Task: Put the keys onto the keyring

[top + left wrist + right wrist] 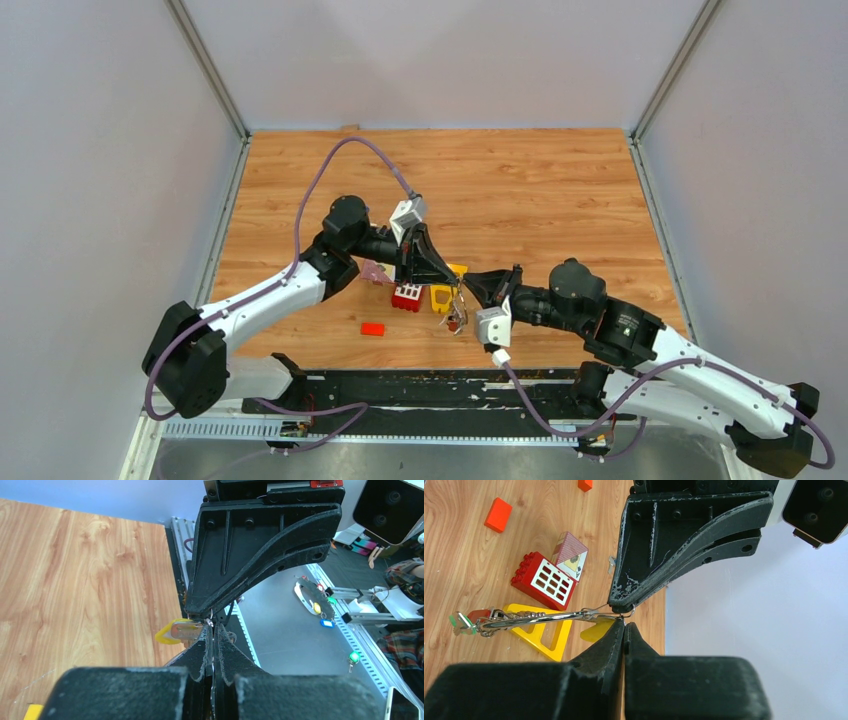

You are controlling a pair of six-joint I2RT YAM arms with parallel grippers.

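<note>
My left gripper [447, 274] and right gripper [470, 283] meet tip to tip above the table, both shut. Between the tips is the thin wire keyring [624, 611]. In the right wrist view my right gripper [624, 625] pinches its lower edge, and the other gripper's tip sits on it from above. In the left wrist view my left gripper [214, 629] is closed at the ring. A yellow-headed key [179, 630] lies against its left finger; it also shows in the right wrist view [595, 630]. A silver clip [536, 617] hangs off the ring, with red- and green-headed keys [468, 620] at its end.
Below the grippers lie a yellow triangular frame [544, 642], a red windowed block [544, 580] and a playing card [571, 555]. Small red blocks [498, 514] lie loose nearby, one also showing in the top view [373, 328]. The table's near edge and black rail [420, 385] are close.
</note>
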